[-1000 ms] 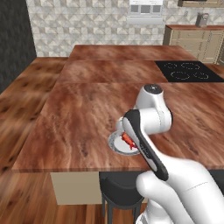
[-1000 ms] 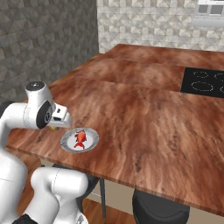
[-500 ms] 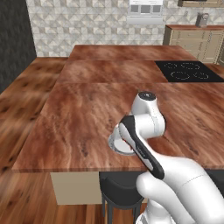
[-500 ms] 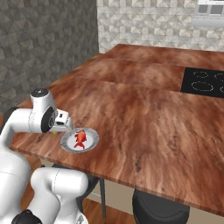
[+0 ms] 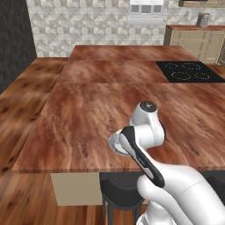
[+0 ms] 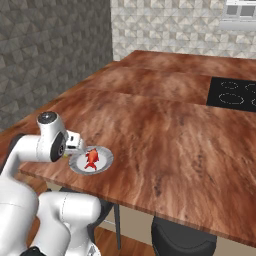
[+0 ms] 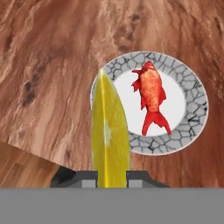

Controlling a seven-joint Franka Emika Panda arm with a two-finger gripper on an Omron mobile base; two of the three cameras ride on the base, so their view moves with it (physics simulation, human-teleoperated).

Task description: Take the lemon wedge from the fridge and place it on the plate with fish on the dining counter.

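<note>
The gripper (image 7: 110, 179) is closed on the lemon wedge (image 7: 109, 135), just above the near left rim of the plate with fish (image 6: 105, 162), near the dining counter (image 6: 170, 135) edge.

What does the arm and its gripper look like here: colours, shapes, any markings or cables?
The arm is glossy white with rounded, bulbous links, a dark strip along one link and a dark grey disc capping a joint. No cables show, but the strip and the disc have small white markings. The gripper has two small, dark grey, blocky jaws.
</note>
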